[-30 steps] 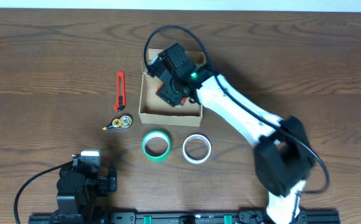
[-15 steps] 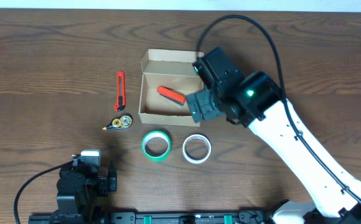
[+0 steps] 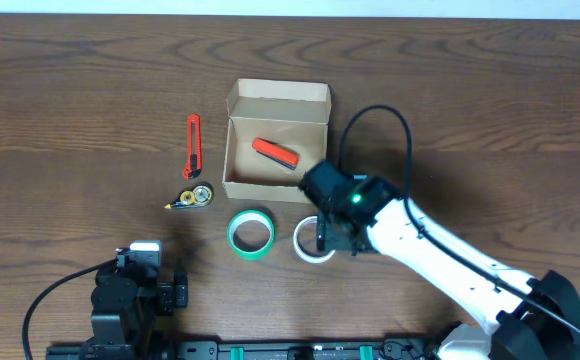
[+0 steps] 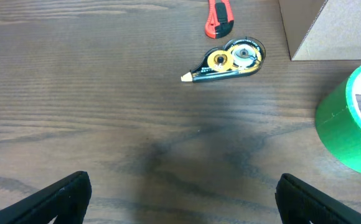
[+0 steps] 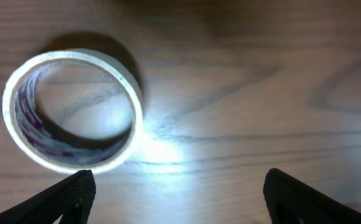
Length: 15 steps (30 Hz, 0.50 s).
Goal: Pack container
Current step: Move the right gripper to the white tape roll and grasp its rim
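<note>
The small tan cardboard box (image 3: 278, 98), flap open, is sitting at upper centre of the overhead view, holding a red-orange oblong item (image 3: 274, 153). Just below, the right pincer (image 5: 178, 180) is hovering spread wide over a white tape roll (image 5: 56, 149); the left pincer (image 4: 183, 180) is idling spread at lower left. The roll is lying left of the right pincer's midline, so a straight drop risks clipping its rim and skidding it.

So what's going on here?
The right arm hovers over the white tape roll, jaws open, holding nothing. The cardboard box sits open with one red item inside. The green tape roll, red cutter and correction tape lie outside it. The left arm is parked at the near edge, jaws open.
</note>
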{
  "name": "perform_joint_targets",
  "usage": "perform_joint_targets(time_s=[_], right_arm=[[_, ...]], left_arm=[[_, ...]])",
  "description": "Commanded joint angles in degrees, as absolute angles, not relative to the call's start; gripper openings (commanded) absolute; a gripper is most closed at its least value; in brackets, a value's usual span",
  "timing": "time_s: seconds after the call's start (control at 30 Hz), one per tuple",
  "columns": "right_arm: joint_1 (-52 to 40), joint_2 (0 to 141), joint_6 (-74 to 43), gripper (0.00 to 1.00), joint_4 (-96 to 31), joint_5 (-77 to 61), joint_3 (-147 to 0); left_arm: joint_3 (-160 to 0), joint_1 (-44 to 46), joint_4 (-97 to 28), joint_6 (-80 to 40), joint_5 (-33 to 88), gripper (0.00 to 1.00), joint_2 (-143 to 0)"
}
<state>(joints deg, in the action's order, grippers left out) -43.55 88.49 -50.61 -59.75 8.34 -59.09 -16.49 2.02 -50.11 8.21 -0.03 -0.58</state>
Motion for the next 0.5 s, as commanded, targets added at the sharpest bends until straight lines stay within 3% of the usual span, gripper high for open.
perform_joint_targets(time_s=[0.0,0.47], right_arm=[[-44.7,88.4,-58.5,0.87,-55.7,5.6,-56.0],[-44.7,88.4,-66.4,0.73,-40.8,3.6,-47.4]], left_arm=[[-15.9,1.8,-52.5,9.2,-0.6,0.95,-0.3],[-15.9,1.8,-52.5,9.2,-0.6,0.95,-0.3]])
